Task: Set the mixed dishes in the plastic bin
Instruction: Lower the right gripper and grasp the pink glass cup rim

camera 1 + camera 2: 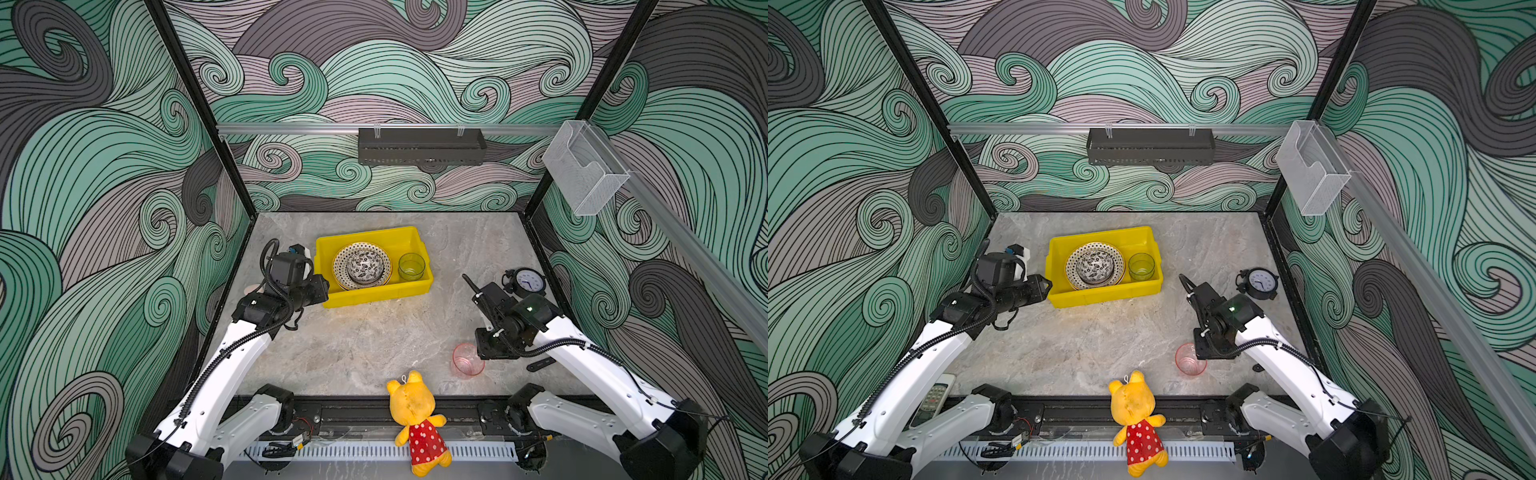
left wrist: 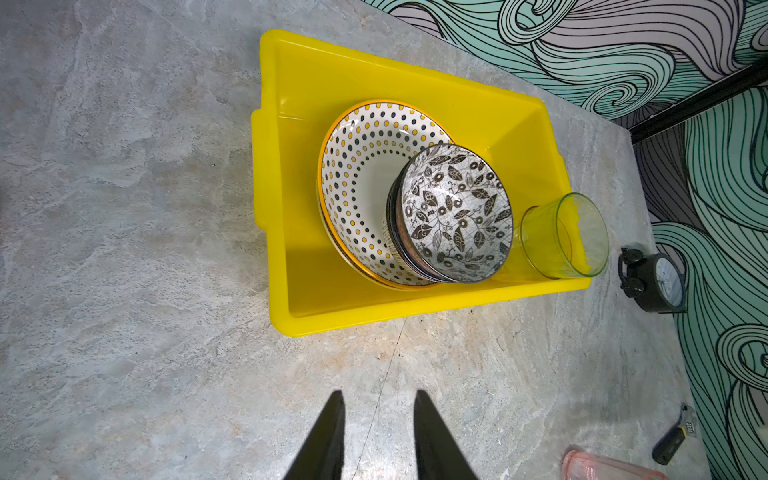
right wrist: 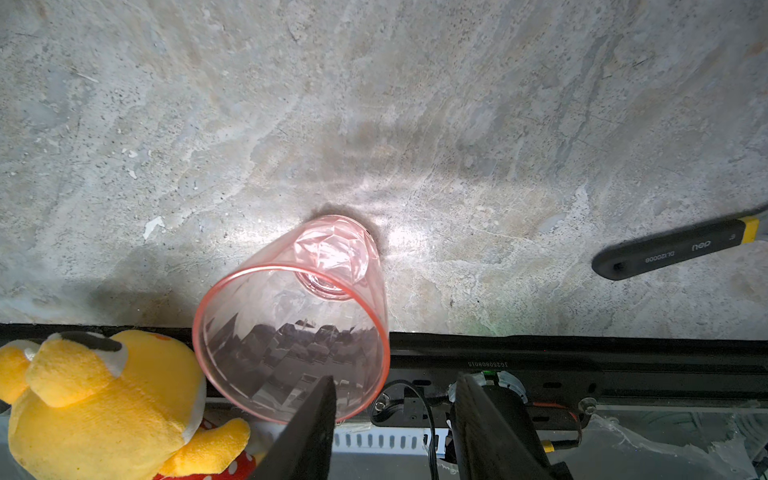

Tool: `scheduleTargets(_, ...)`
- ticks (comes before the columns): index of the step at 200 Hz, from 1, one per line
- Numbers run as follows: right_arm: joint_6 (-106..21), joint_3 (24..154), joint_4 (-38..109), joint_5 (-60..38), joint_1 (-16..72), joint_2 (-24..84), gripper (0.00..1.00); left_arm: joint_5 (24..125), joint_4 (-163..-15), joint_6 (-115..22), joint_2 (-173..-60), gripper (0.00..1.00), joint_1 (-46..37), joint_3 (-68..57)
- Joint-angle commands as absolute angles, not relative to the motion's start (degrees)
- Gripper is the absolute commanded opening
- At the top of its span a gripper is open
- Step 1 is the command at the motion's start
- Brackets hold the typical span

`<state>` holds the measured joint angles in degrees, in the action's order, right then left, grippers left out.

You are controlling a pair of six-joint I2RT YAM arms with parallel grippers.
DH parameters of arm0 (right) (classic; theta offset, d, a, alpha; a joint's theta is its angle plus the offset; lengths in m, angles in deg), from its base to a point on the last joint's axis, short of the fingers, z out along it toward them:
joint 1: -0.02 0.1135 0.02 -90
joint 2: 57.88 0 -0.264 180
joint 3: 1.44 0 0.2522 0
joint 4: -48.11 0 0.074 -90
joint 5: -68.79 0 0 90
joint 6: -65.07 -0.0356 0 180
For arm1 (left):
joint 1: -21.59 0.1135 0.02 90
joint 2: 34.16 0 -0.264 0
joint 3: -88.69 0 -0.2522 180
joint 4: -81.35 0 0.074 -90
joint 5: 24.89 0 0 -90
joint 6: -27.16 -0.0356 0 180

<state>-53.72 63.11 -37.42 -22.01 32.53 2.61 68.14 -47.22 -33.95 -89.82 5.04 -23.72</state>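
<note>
Pink cup (image 1: 468, 360) is the 1 dish clearly seen outside the yellow bin (image 1: 374, 293). It stands upright on the table (image 1: 365, 353), mouth up, near the front edge, betw. the yellow bear (image 1: 411, 407) and the right arm (image 1: 590, 365). Long axis is vertical, so a side pinch across the wall or a rim pinch both look possible.

Right jaws: roughly half apart, empty, just beside the cup. In the right wrist view 1 finger (image 3: 307, 428) overlaps the cup's near rim; can't tell if it touches. The cup body sits off to that finger's outer side, not in the gap. Judgement: the next move turns on this offset. Shift toward the bear side til wall or rim is in the gap, then close. The cup looks thin and light, so a nudge could tip it.

Left jaws: narrow gap, nothing held, over bare table near the bin's short end, well apart from the cup. The right arm is clearly nearer.

Bin holds the dotted plate (image 2: 357, 166), the leafy bowl (image 2: 455, 212) stacked on it w/ more rims beneath, and the green cup (image 2: 561, 237) upright beside them. Clock (image 1: 528, 281) and tool (image 3: 673, 249) aren't part of the job.
</note>
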Motion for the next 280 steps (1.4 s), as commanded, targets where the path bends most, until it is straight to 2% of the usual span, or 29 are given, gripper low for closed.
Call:
scheduleTargets(1,-54.8,61.8,-36.6,-20.9,32.3,3.3,0.47,67.9,-47.8,-33.5,-89.0,0.31,5.6,-24.0)
scheduleTargets(122,-57.7,58.1,-32.8,-20.4,32.3,5.3,0.42,67.2,-47.3,-32.9,-87.7,0.31,5.6,-25.2)
scheduleTargets(219,-58.6,58.0,-32.5,-20.8,32.3,7.9,0.28,66.2,-46.8,-32.8,-86.1,0.31,5.6,-26.2)
scheduleTargets(280,-59.5,57.4,-31.1,-19.5,32.3,8.5,0.15,64.4,-46.1,-33.4,-84.8,0.31,5.6,-25.9)
